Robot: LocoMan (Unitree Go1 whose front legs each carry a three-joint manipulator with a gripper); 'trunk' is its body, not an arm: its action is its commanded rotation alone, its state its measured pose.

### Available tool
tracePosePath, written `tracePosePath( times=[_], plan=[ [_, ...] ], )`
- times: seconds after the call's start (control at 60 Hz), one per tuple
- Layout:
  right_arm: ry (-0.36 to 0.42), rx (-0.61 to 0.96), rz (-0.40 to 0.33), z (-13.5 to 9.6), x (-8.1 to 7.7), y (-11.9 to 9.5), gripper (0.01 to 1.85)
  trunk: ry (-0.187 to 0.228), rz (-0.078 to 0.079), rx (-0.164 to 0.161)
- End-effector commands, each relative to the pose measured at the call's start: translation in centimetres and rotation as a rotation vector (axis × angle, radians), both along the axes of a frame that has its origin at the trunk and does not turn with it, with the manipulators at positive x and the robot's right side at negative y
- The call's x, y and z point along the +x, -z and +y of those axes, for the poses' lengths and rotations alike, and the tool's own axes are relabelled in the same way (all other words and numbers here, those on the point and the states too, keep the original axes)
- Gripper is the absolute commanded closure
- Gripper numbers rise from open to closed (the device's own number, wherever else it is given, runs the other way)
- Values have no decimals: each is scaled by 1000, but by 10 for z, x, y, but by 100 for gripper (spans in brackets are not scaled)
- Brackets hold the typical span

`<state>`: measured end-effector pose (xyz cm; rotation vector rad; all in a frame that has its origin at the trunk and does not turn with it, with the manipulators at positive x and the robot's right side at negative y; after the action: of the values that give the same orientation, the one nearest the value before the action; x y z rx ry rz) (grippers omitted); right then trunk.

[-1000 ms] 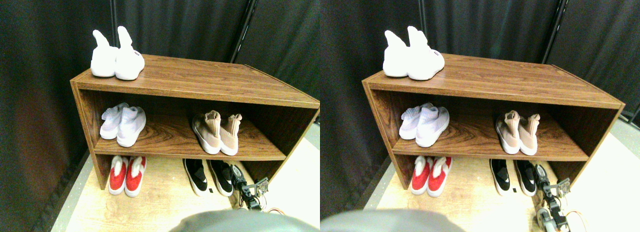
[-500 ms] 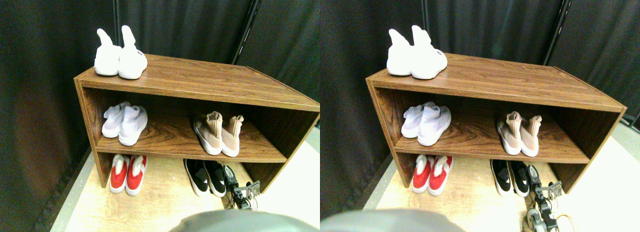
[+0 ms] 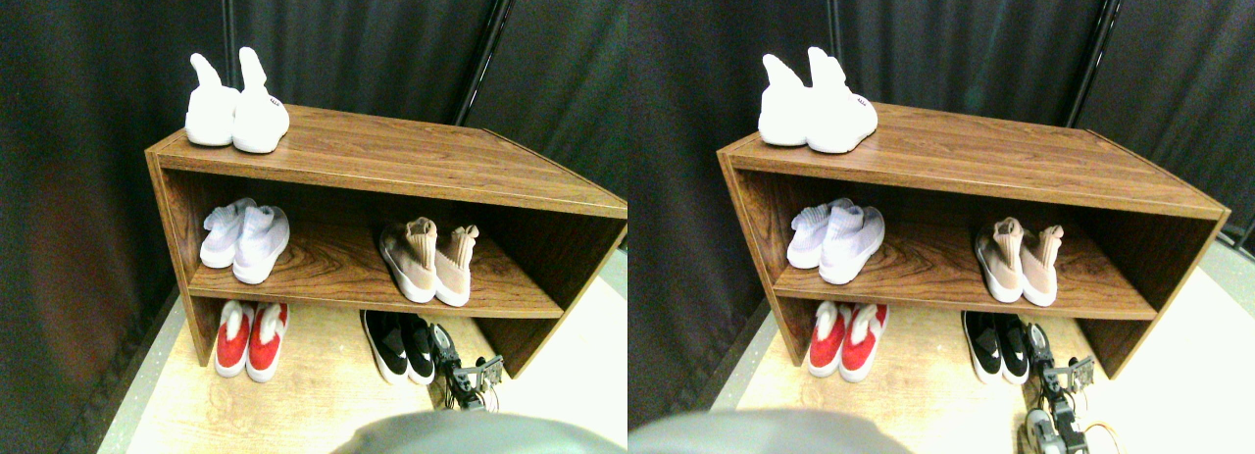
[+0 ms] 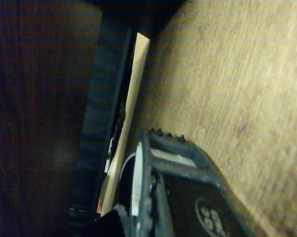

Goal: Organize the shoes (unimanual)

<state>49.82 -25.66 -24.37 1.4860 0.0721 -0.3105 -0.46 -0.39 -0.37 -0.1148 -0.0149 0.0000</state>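
Just left of the pincer (image 3: 453,361) stand low black shoes (image 3: 400,344) on pale wood-grain floor (image 3: 314,395). Whether its jaws are parted, I cannot tell. Above, ribbed tan knit shoes (image 3: 428,262) rest on a walnut shelf (image 3: 333,268).

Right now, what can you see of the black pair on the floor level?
The black pair is low-cut with white soles and small white marks. It stands upright, side by side, toes toward the camera, on the light wood floor under the shelf's right half. The right gripper sits close against the right shoe; contact can't be confirmed.
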Motion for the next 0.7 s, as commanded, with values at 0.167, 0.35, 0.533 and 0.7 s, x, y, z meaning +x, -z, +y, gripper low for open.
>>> tracePosePath(
  times=[0.167,0.35,0.533,0.7],
  plan=[
    [-22,-63,-42,-10,3,-13,180,-8,21,-14],
    [-52,-122,-134,-17,-9,-46,180,9,-1,2],
    [-108,-123,-195,-19,-32,-64,180,16,-20,7],
    [-114,-138,-237,-20,-52,-72,180,20,-40,10]
  ],
)
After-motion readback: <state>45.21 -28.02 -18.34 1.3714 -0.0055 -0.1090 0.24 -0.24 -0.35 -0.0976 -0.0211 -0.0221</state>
